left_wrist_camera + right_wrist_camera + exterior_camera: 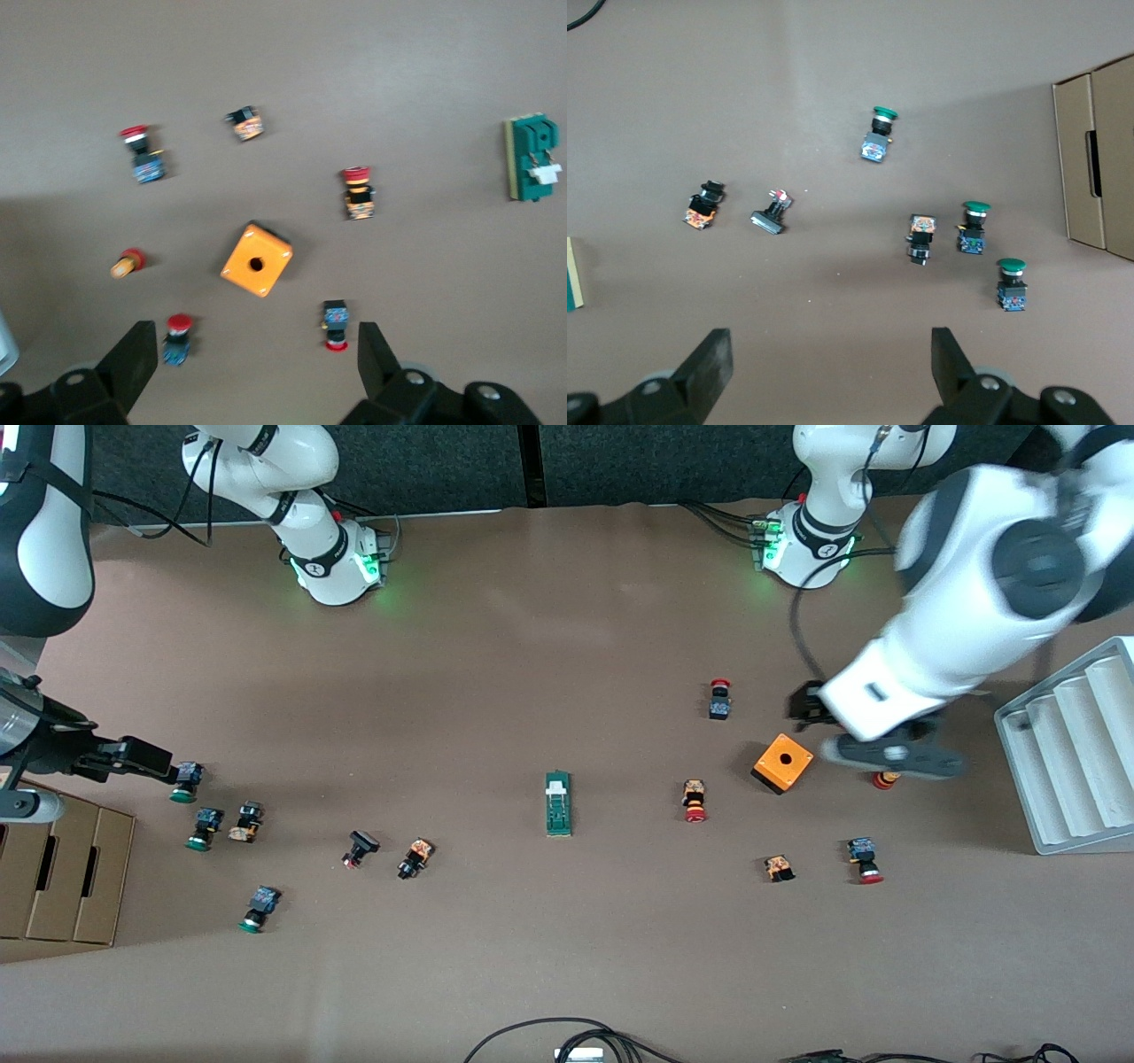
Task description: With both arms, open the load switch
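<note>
dark green load switch (558, 804) mid-desk, untouched | likely light rigid plastic, may slide; pin body by long sides, other arm works white lever (556, 786) | left pincer (252, 354) apart over orange box (783, 763) | right pincer (831, 359) apart over green-capped buttons (187, 781)

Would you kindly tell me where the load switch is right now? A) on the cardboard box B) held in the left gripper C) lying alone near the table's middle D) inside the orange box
C: the load switch lies flat on the table, with the left gripper and right gripper both open and empty.
</note>
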You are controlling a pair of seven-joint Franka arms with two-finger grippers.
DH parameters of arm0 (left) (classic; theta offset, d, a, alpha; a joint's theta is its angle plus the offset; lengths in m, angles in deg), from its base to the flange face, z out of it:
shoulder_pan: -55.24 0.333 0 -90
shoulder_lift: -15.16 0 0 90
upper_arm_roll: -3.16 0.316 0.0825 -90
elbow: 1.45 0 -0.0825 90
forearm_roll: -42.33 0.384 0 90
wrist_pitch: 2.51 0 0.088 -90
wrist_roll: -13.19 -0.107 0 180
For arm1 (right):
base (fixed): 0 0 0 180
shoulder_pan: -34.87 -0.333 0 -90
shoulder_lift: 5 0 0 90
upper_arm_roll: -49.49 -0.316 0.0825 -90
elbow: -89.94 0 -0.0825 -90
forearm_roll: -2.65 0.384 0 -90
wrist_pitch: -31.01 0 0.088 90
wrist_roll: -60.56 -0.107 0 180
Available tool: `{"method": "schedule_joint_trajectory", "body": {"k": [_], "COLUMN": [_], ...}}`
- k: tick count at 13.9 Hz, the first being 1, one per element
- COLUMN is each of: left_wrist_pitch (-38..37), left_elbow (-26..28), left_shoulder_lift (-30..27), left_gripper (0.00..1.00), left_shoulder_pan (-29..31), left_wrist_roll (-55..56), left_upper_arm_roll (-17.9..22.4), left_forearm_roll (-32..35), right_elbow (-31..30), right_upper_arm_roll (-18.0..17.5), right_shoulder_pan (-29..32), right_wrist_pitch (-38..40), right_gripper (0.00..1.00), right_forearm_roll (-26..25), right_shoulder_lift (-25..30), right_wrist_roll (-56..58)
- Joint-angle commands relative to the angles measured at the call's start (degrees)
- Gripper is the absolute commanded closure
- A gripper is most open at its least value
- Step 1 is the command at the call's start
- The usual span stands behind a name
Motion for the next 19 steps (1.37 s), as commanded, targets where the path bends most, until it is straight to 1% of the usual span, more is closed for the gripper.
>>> {"method": "schedule_joint_trajectory", "body": {"k": [1, 3, 7, 8, 9, 10, 11, 12, 13, 15, 17, 19], "left_wrist_pitch": [-2.8, -2.8, -2.9, -1.9, -0.6, 2.1, 5.0, 6.2, 5.9, 5.2, 5.2, 5.2], "left_elbow": [-0.7, -0.7, -0.7, 1.0, 3.9, 8.2, 12.2, 13.7, 13.6, 12.8, 12.0, 11.8], "left_shoulder_lift": [-2.2, -2.3, -2.6, -5.0, -6.8, -9.6, -12.2, -13.2, -13.2, -12.6, -12.0, -11.6], "left_gripper": [0.00, 0.00, 0.00, 0.00, 0.00, 0.00, 0.00, 0.00, 0.00, 0.00, 0.00, 0.00], "left_shoulder_pan": [2.6, 5.8, 6.3, 5.2, 3.0, 2.1, 1.5, 1.2, 1.2, 1.2, 1.2, 1.2], "left_wrist_roll": [-0.1, -1.5, -2.4, -2.6, -2.6, -2.7, -2.7, -2.7, -2.7, -2.2, -1.6, -1.6], "left_upper_arm_roll": [0.4, 0.9, 1.4, 4.0, 6.1, 8.7, 10.0, 11.2, 11.4, 11.2, 10.9, 10.9], "left_forearm_roll": [-0.4, -1.5, -1.4, -1.8, -2.0, -2.4, -2.9, -3.0, -3.0, -3.0, -2.9, -2.9], "right_elbow": [0.0, 0.0, -0.3, -1.4, -3.6, -4.9, -7.0, -8.4, -9.1, -9.1, -8.1, -7.1], "right_upper_arm_roll": [0.2, 0.2, 0.1, -0.6, -1.7, -2.8, -2.9, -2.9, -2.9, -2.9, -2.9, -3.0], "right_shoulder_pan": [1.2, 1.1, 1.8, 2.3, 5.2, 7.4, 7.3, 7.0, 6.7, 6.0, 5.1, 3.8], "right_wrist_pitch": [0.9, 1.0, 0.5, 0.1, 0.0, 0.1, -0.1, -1.3, -2.7, -2.6, 0.5, 2.3], "right_gripper": [0.00, 0.00, 0.00, 0.00, 0.00, 0.00, 0.00, 0.00, 0.00, 0.00, 0.00, 0.00], "right_forearm_roll": [-0.4, -0.6, -1.3, -1.3, -0.5, -0.2, -0.1, -0.1, -0.1, -0.2, -0.4, -0.9], "right_shoulder_lift": [-0.1, -0.4, -0.2, 0.7, 2.8, 4.2, 5.3, 6.0, 6.6, 8.0, 8.6, 8.0], "right_wrist_roll": [0.1, 0.1, 0.6, 0.4, 0.7, 0.8, 0.8, 0.6, 0.4, 0.5, 0.6, 0.5]}}
